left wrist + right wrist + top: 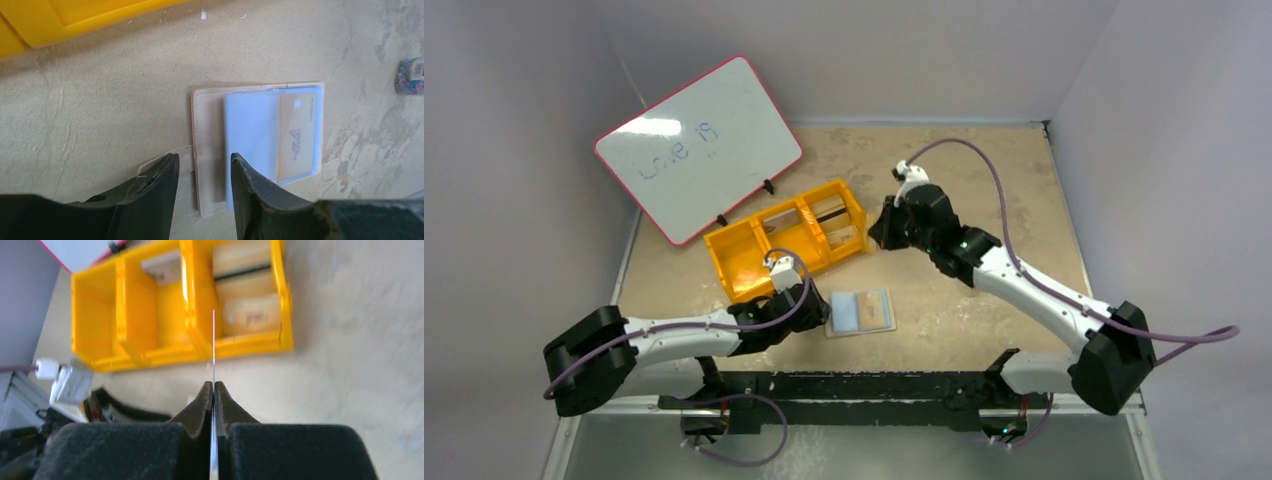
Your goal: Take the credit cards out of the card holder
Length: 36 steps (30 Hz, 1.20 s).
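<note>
The card holder (860, 312) lies open and flat on the table, its light-blue panels up. A tan credit card (298, 137) sits in its far panel. My left gripper (202, 160) is open just above the holder's (210, 125) near tan edge, one finger over a small tan tab, nothing between the jaws. My right gripper (213, 385) is shut on a thin credit card (213, 340), seen edge-on as a white line. It hangs beside the right end of the yellow bin (744, 262), with the right gripper (879, 232) clear of the holder.
The yellow three-compartment bin (195, 300) stands behind the holder; flat tan items (250, 315) lie in its middle and right compartments. A pink-rimmed whiteboard (699, 145) leans at the back left. Walls close in the table on three sides.
</note>
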Motion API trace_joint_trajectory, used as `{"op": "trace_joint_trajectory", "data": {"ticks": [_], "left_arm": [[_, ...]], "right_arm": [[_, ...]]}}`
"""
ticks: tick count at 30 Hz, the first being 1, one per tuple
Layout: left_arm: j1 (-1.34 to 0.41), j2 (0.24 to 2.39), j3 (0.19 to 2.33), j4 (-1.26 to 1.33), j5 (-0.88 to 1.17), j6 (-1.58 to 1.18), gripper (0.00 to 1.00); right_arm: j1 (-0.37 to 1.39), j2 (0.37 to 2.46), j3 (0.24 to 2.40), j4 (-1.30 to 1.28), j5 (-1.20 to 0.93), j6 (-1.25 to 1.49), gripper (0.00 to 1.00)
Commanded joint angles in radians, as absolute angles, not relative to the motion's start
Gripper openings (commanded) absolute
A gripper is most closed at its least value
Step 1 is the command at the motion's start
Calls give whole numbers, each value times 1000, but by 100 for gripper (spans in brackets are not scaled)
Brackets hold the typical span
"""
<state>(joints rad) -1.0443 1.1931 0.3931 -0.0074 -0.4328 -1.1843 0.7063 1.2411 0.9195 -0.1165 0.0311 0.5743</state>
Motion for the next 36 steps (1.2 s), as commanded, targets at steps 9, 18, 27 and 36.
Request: {"op": "trace_joint_trajectory", "data": {"ticks": [9, 18, 27, 36], "left_arm": [[-1049, 1002, 450, -228, -521, -1127, 49], [-1049, 865, 489, -405, -610, -1125, 51], [-1049, 738, 533, -580, -704, -1137, 51], [-1048, 669, 546, -656, -747, -1155, 52]], "right_arm": [[696, 1670, 1382, -184, 72, -230, 0], [651, 1682, 1438, -235, -300, -742, 0], [620, 1924, 1711, -627, -402, -1061, 0], [617, 2062, 1884, -790, -361, -1156, 0]]}}
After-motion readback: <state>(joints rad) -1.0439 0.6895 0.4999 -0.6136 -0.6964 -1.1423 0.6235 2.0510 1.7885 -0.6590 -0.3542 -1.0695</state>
